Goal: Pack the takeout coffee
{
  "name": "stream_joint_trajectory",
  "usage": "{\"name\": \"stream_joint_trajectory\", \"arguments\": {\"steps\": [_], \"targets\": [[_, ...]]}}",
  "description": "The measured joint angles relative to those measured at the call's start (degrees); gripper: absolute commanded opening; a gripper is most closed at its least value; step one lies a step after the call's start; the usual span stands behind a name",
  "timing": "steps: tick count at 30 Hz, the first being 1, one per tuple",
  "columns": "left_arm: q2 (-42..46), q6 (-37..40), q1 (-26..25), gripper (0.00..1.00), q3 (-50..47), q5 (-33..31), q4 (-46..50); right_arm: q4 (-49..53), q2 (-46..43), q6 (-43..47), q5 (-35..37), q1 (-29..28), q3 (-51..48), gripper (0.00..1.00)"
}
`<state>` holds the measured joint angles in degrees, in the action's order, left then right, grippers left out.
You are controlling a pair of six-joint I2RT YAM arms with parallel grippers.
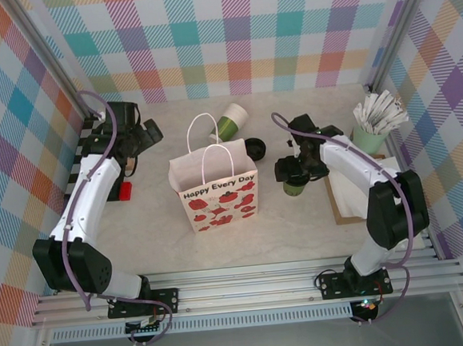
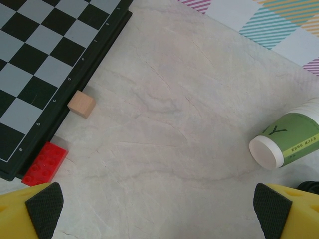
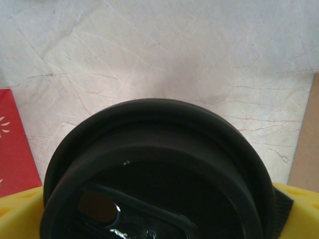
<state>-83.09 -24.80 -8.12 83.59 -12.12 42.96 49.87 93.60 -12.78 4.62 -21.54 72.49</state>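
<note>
**Status: grasp not yet made, packing not yet done.**

- The right fingers (image 3: 17,214) are open around the takeout coffee (image 3: 159,169), a small green paper cup with a round black plastic lid. The lid sits directly between them.
- The white paper gift bag with red print (image 1: 215,197) stands upright just beside the right fingers, on their left. Its mouth appears open and no cup is inside it.
- Whether the cup is clear of the pale marbled surface (image 2: 164,124) cannot be determined.
- The left fingers (image 2: 45,206) are released and hold nothing. A tipped stack of lidless green cups (image 2: 286,142) lies ahead of them, to their right.

**Outstanding, as judged:** grasp the cup, carry it above the bag rim, lower it upright into the bag, then release.
</note>
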Motion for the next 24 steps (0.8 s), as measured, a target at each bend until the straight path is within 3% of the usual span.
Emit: {"name": "stream_joint_trajectory", "arguments": {"steps": [9, 24], "targets": [[0.09, -0.02, 0.02, 1.00, -0.26, -1.03, 0.00, 3.17, 3.10, -0.02, 3.80, -1.09, 3.13, 1.00], [0.46, 0.00, 0.00, 1.00, -0.66, -2.36, 0.13, 11.85, 6.97, -0.98, 3.13, -1.09, 9.73, 1.00]]}}
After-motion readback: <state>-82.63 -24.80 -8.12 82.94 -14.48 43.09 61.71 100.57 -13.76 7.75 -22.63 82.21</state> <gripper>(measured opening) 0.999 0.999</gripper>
